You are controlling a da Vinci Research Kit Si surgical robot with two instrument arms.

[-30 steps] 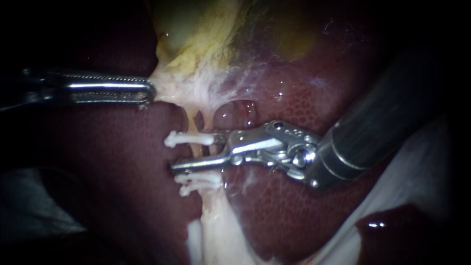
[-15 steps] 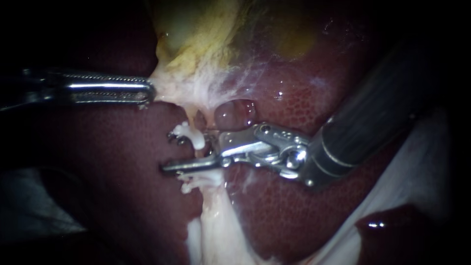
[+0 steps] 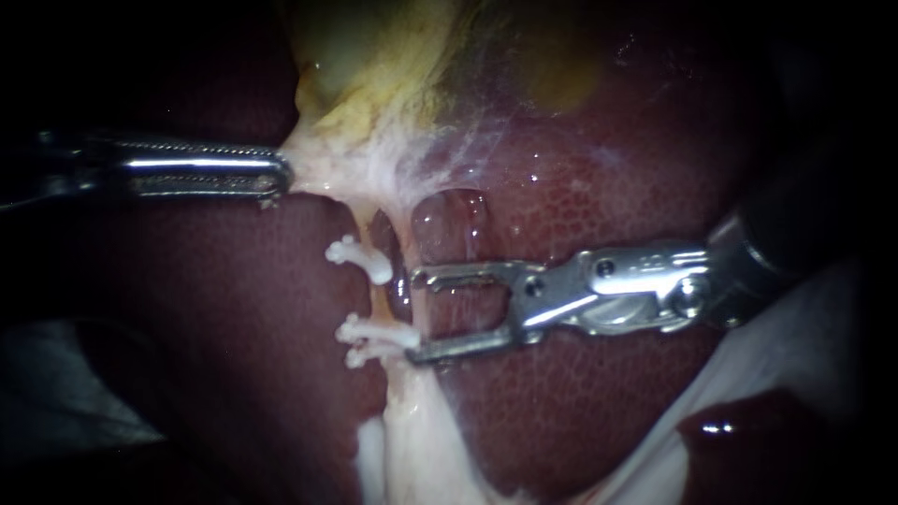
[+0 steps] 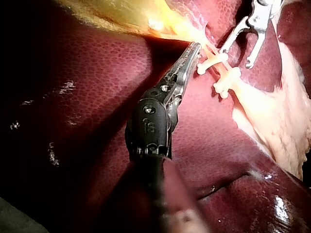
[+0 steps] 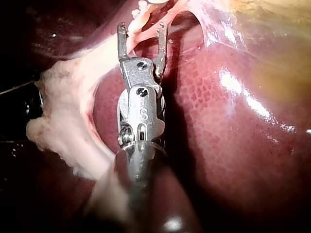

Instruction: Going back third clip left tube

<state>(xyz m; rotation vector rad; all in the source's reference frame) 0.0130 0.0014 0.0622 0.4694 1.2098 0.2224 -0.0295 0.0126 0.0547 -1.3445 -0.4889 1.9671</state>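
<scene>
My left instrument (image 3: 277, 175) comes in from the left with its jaws shut on pale tissue at the gallbladder (image 3: 374, 75) neck, holding it taut; the left wrist view shows the same grip (image 4: 193, 49). Below it the thin pale left tube (image 3: 382, 297) carries white clips: one upper clip (image 3: 358, 259) and a lower pair (image 3: 374, 339). My right instrument (image 3: 415, 316) lies just right of the tube, jaws open and empty, one tip level with each clip group. The right wrist view shows its open jaws (image 5: 142, 27) short of the clips (image 5: 141, 10).
Dark red liver (image 3: 580, 411) surrounds the field. A reddish rounded tube (image 3: 451, 229) lies just right of the clipped tube, behind the right instrument's upper jaw. Pale fatty tissue (image 3: 412, 449) runs down from the tube. White gauze (image 3: 804, 337) shows at the lower left.
The right instrument's jaws closed a white clip onto the tube above the lower clips, then opened and drew back to the right, leaving that clip on the tube. The left instrument held still.
</scene>
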